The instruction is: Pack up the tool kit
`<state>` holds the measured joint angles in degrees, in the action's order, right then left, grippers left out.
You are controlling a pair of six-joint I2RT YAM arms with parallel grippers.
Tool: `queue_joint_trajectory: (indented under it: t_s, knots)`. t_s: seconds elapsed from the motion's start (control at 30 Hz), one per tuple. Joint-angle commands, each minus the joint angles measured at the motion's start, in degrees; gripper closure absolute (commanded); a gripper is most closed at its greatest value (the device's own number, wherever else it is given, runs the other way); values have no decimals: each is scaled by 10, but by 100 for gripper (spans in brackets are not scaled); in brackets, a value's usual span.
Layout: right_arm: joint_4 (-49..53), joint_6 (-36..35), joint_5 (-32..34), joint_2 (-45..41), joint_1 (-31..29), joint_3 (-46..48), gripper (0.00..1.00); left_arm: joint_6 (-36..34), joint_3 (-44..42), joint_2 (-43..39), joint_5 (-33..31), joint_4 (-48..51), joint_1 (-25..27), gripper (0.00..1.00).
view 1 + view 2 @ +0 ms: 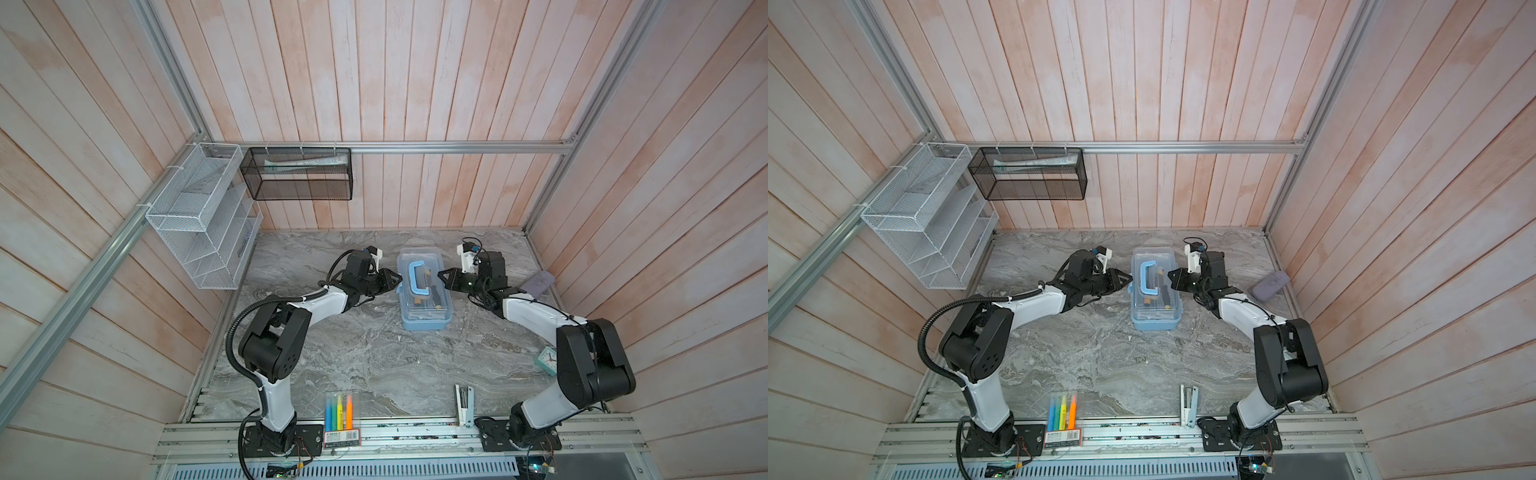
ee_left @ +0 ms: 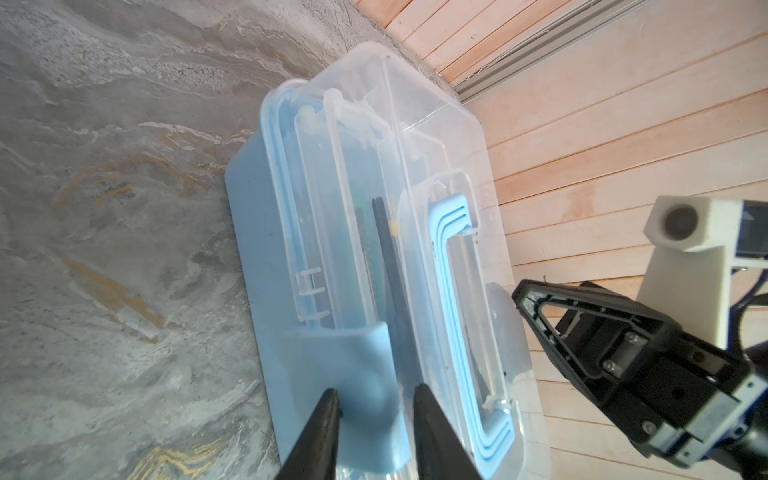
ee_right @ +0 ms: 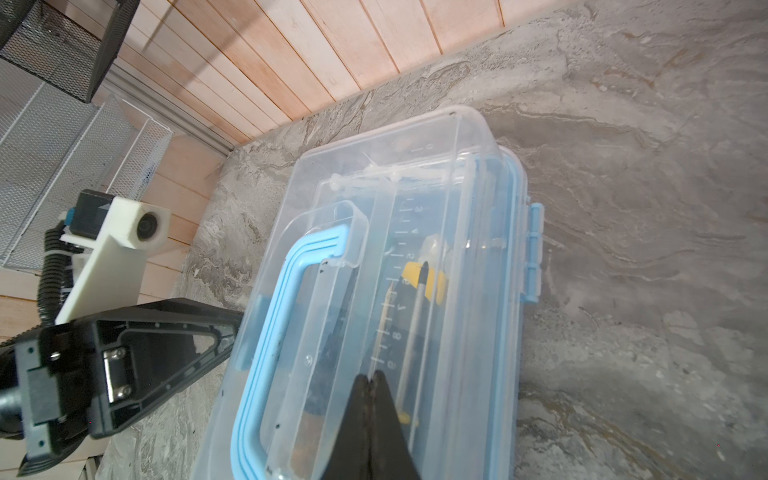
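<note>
Pink-washed plank walls (image 1: pixel 415 83) close in a grey marbled tabletop (image 1: pixel 365 365), and I read it from the left across. One white wire rack (image 1: pixel 199 216) and one black mesh basket (image 1: pixel 299 174) hang on the rail, well apart from the work.

My left gripper (image 1: pixel 397 279) is at the left long side of the tool kit (image 1: pixel 424 324). Its fingers stand narrowly apart with the blue latch (image 2: pixel 345 374) between them. I cannot tell whether they pinch it or only straddle it. The kit, one light blue box, sits mid-table toward the back wall, between my two grippers. Its clear lid (image 1: pixel 419 257) is down and its single blue handle (image 1: pixel 417 280) lies flat on top.

Through the lid I make out one yellow-black utility knife (image 3: pixel 424 276) and some slim shafts beside it. I cannot count those. My right gripper (image 1: pixel 441 276) has its fingers pressed tight together on nothing, tip resting on the lid. A second latch (image 3: pixel 534 253) shows on that side, so two latches in all.

I see no tool lying loose, so I judge the packing done and only the latching left. The latch on my left looks flared out, not yet snapped home.

Along the front edge lie one pack of highlighters (image 1: pixel 340 411) holding four, then one white stapler (image 1: pixel 464 405). Far right are one greyish pouch (image 1: pixel 538 282) and one small teal clock (image 1: pixel 547 359).
</note>
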<state>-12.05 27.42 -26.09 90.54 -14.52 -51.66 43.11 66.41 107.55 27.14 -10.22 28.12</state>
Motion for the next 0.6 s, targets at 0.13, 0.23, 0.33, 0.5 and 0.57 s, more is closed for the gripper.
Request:
queue_joint_trajectory:
  t_s: [0.13, 0.23, 0.33, 0.5, 0.57]
  knots:
    - [37, -1, 1, 22, 0, -3, 100, -9, -7, 1, 5, 2, 2, 70]
    - [37, -1, 1, 23, 0, -3, 100, -15, -4, 1, -9, 18, 3, 69]
    - [38, 0, 1, 28, 0, -4, 100, -22, 2, 4, -23, 32, 1, 69]
    - [39, 0, 0, 31, -1, -7, 100, -28, 11, 17, -21, 34, 2, 69]
    - [39, 0, 1, 33, -1, -8, 100, -26, 12, 23, -18, 29, 2, 71]
